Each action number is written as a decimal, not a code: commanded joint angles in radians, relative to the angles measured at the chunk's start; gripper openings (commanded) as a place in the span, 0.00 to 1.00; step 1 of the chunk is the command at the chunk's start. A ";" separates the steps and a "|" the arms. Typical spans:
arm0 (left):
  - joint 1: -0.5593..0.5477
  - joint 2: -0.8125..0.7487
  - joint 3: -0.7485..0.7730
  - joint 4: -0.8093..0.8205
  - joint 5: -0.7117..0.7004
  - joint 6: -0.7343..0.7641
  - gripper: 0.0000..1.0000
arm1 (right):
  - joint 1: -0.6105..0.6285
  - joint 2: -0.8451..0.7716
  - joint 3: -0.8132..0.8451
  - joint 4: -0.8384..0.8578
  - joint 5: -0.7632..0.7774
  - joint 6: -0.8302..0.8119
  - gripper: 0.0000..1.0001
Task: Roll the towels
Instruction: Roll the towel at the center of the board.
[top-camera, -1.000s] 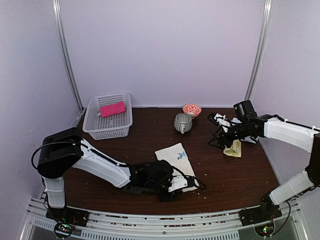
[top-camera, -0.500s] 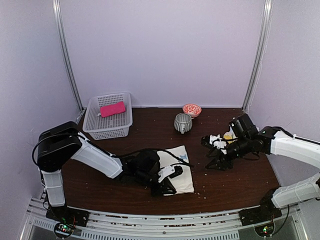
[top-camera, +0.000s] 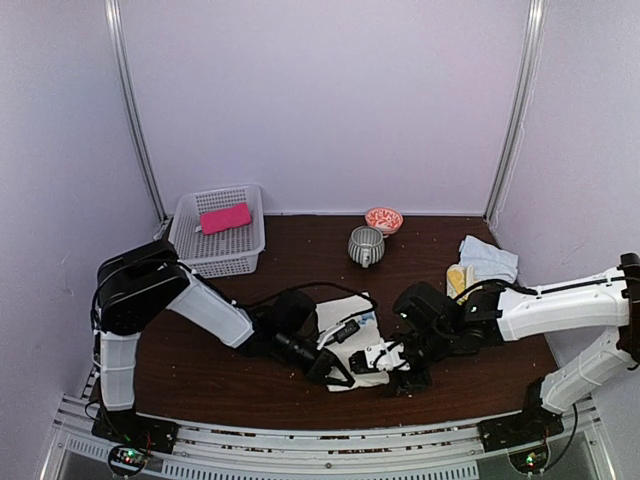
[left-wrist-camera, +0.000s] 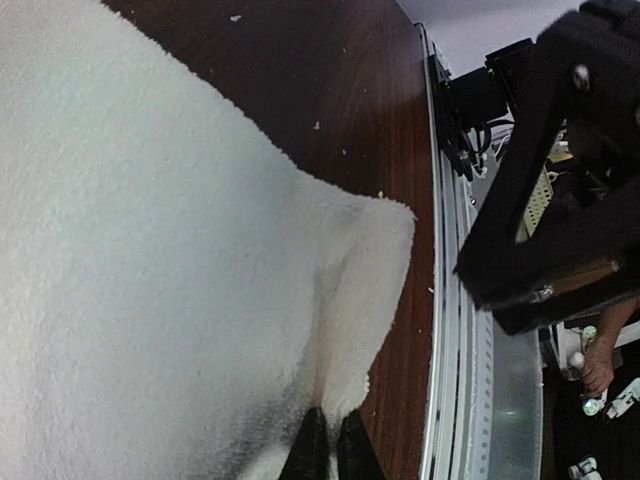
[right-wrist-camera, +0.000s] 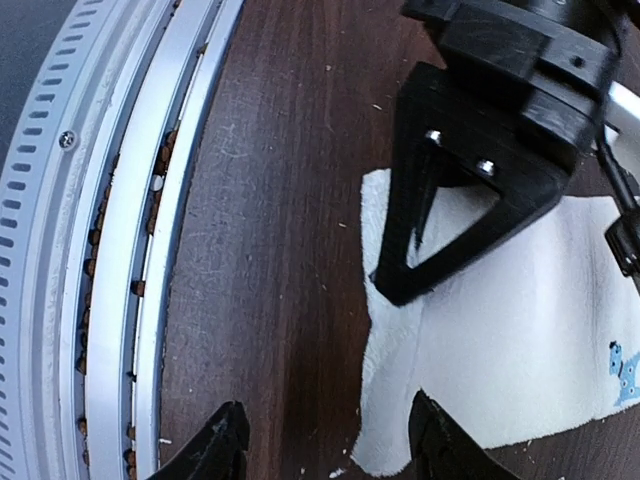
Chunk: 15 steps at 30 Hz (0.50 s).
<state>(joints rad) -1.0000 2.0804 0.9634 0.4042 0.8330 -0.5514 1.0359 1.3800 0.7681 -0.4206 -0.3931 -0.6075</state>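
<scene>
Closest to the near edge of the dark wooden bench (top-camera: 300, 262), about midway along it, lies the cream-white terry hand towel (top-camera: 345, 312) with a small blue mark, partly bunched where both arms meet it. The left fingers (left-wrist-camera: 310, 452) are closed together and appear to pinch a thin fold at the towel's near edge, the cloth creasing toward them. The right fingers (right-wrist-camera: 222, 445) stand apart, holding nothing, one over bare bench and the other over a near corner of the towel. The cloth looks light, limp and slightly grippy, so it will probably sag and skew rather than keep a fold. A low hold on the hem at both near corners would likely keep a roll even. Farther back, toward the right edge, a yellow cloth towel (top-camera: 458, 279) and a pale blue-grey cloth towel (top-camera: 488, 258) lie touching. By the far left corner a bright pink towel (top-camera: 225, 217) rests in a white plastic mesh basket (top-camera: 215, 262).
</scene>
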 joint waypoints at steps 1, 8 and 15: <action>0.018 0.044 0.008 0.053 0.066 -0.149 0.00 | 0.073 0.046 0.017 0.095 0.125 -0.005 0.56; 0.024 0.066 0.023 0.034 0.088 -0.164 0.00 | 0.133 0.085 -0.009 0.203 0.295 0.000 0.53; 0.024 0.081 0.024 0.044 0.094 -0.174 0.00 | 0.132 0.123 -0.017 0.208 0.295 -0.020 0.40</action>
<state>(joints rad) -0.9730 2.1155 0.9829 0.4488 0.9165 -0.7136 1.1622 1.4784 0.7654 -0.2405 -0.1371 -0.6182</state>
